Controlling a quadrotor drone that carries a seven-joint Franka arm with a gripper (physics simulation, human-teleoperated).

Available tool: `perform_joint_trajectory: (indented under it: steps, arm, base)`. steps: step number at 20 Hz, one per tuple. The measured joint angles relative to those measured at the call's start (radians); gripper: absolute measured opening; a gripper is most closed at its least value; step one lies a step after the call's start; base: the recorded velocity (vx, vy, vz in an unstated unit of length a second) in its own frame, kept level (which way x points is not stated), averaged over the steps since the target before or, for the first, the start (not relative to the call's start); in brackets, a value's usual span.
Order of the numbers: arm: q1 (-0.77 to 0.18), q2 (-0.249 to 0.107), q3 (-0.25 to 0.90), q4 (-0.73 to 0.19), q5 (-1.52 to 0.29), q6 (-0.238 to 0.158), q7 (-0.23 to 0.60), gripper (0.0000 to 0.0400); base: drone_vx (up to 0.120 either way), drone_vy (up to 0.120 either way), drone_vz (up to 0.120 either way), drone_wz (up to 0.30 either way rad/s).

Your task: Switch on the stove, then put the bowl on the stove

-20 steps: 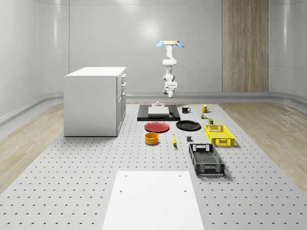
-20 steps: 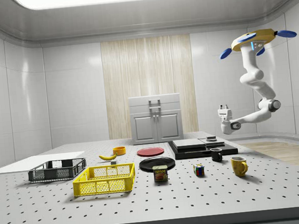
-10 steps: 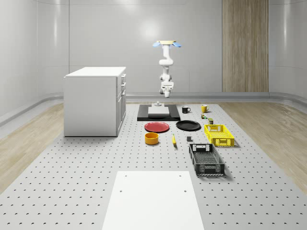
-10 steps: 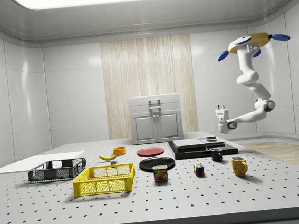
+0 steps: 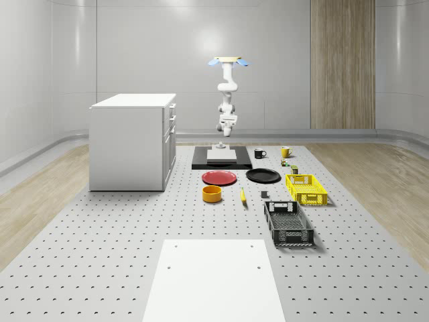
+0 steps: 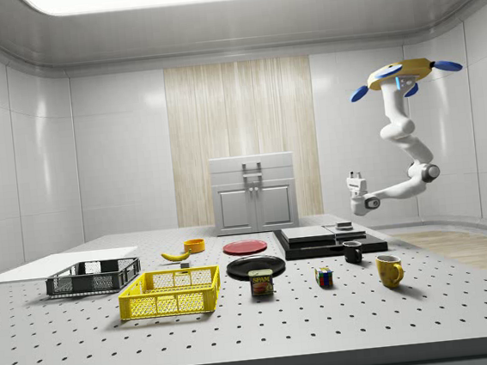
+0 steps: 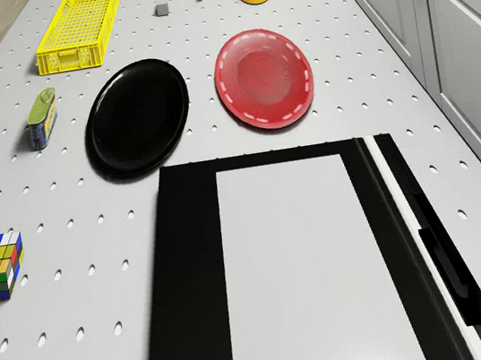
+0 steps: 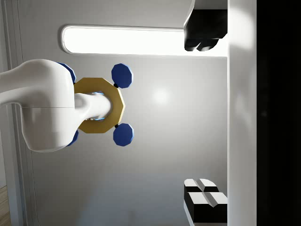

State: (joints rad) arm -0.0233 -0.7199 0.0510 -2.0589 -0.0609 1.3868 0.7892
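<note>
Step in hand: reach the stove (image 5: 222,158) switch. The drone (image 5: 228,61) hovers high in the upper centre of the whole-scene view, behind the stove. The gripper (image 6: 354,177) hangs above the stove's right end in the side view, jaws wide apart and empty, pointing up. We judge that the wrist must turn down before we press. The bowl (image 5: 212,194) sits at frame centre, well apart from the stove. Against one second ago, drone and gripper stand further left in both views
</note>
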Motion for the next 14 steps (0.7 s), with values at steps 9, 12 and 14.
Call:
perform_joint_trajectory:
  steps: [9, 12, 14]
  arm:
    - [-0.050, -0.012, 0.160, -0.035, -0.226, 0.012, 0.031, 0.0400]
    - [-0.091, -0.025, 0.283, -0.087, -0.405, 0.020, 0.059, 0.0400]
    - [-0.130, -0.039, 0.391, -0.152, -0.569, 0.029, 0.089, 0.0400]
  base:
    - [0.000, -0.120, 0.000, 0.000]
    - [0.000, -0.120, 0.000, 0.000]
    - [0.000, -0.020, 0.000, 0.000]
